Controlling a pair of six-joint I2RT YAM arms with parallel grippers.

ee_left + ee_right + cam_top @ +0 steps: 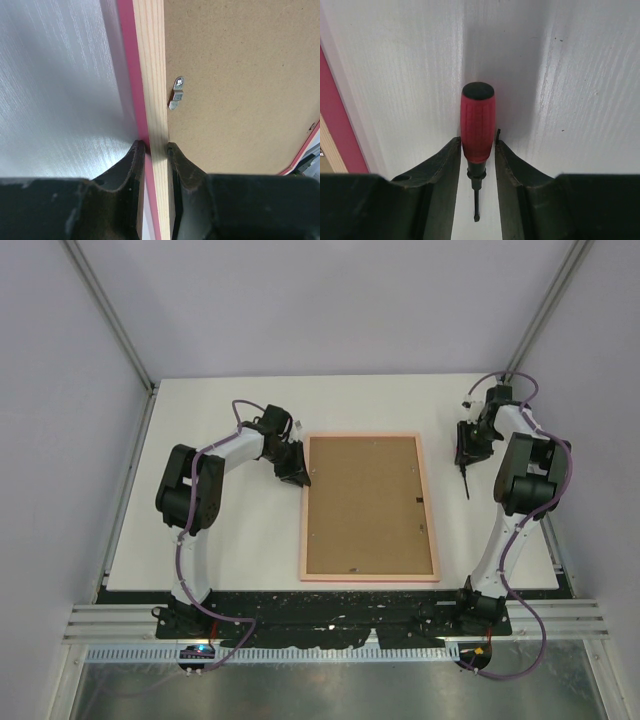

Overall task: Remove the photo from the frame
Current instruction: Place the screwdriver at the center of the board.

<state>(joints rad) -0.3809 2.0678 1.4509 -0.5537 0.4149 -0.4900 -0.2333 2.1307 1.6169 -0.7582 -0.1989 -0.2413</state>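
left gripper [156, 147] clamps the frame [150, 65] by its left rail; right gripper [477, 144] straddles screwdriver [478, 122], grip unclear

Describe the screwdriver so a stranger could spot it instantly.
Start at the white table and the pink frame lying face down at its centre. To the frame's right, between the jaws of the right gripper, is the screwdriver. Nothing else there has its red handle, black end cap and thin dark shaft.

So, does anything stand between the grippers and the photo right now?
Yes. The frame lies face down, so the brown backing board covers the photo, which is out of sight. A metal clip at the board's left edge is turned along the rail, so it does not lock it in.
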